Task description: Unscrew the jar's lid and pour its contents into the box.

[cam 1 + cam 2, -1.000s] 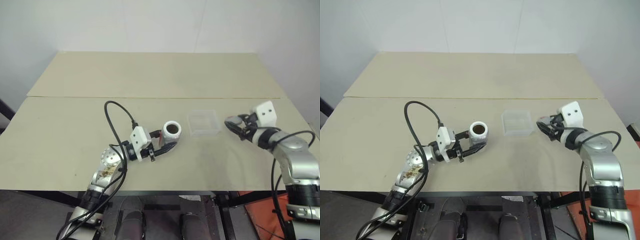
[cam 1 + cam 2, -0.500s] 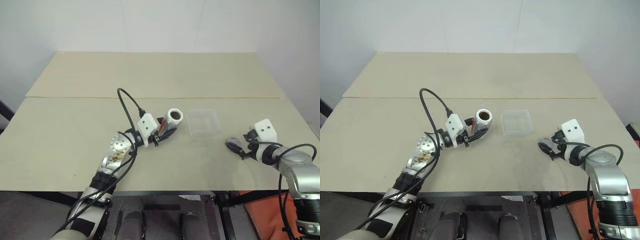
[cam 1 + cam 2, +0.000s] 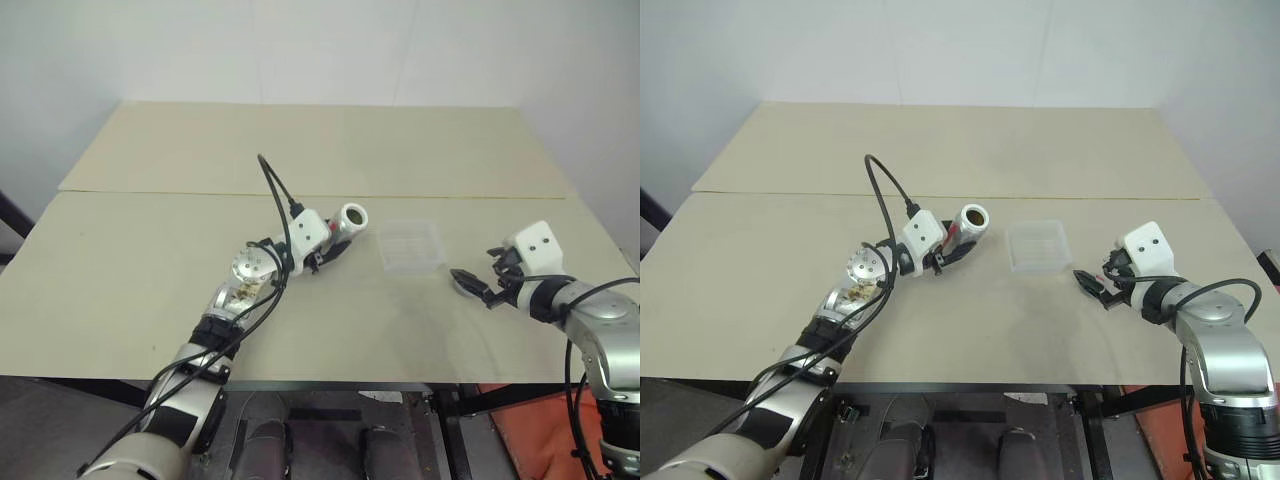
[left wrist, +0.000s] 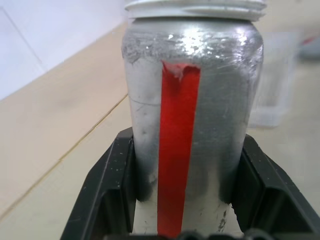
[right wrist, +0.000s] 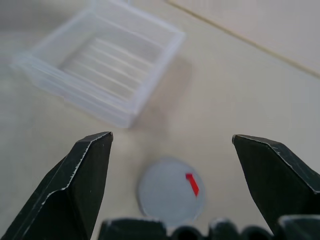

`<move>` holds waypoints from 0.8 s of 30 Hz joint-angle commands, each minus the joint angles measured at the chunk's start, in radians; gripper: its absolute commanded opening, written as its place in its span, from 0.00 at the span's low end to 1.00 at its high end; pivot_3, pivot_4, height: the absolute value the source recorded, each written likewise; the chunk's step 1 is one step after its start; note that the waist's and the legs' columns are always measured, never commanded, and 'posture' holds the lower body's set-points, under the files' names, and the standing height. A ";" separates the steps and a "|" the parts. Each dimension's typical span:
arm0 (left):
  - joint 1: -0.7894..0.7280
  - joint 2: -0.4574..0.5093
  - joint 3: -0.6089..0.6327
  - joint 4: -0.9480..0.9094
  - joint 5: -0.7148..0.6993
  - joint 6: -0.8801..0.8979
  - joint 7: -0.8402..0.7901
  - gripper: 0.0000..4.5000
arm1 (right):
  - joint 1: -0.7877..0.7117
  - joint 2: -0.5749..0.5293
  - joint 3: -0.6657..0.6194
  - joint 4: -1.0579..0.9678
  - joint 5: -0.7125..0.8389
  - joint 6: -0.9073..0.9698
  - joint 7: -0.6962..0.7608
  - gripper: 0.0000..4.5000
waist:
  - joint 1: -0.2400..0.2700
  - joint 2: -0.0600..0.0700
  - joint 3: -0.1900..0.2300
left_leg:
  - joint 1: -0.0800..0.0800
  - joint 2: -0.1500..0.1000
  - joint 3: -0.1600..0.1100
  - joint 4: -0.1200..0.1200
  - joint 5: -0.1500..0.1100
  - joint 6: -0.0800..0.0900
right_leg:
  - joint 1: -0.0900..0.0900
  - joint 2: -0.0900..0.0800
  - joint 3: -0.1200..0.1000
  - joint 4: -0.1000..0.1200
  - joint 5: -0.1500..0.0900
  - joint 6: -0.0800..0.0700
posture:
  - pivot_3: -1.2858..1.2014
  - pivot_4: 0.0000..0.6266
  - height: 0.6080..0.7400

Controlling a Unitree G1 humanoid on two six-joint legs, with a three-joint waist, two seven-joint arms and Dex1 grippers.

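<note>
Grey lid now lies on worktop, dropped by my right gripper, fingers spread. Left gripper clamps open jar, carried nearer box. Pouring next.

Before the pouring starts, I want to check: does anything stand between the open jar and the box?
Nothing visible does. The jar, held by the left gripper, has bare table between it and the box.
</note>
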 commanded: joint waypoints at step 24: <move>-0.609 -0.164 -0.555 0.667 0.807 -0.232 0.806 0.47 | 0.157 0.023 -0.095 -0.328 0.064 -0.004 -0.060 0.99 | 0.003 -0.002 0.001 | -0.008 -0.001 0.002 0.001 0.000 0.000 | -0.006 0.000 -0.002 -0.001 0.000 0.002 | 0.52 0.24 1.00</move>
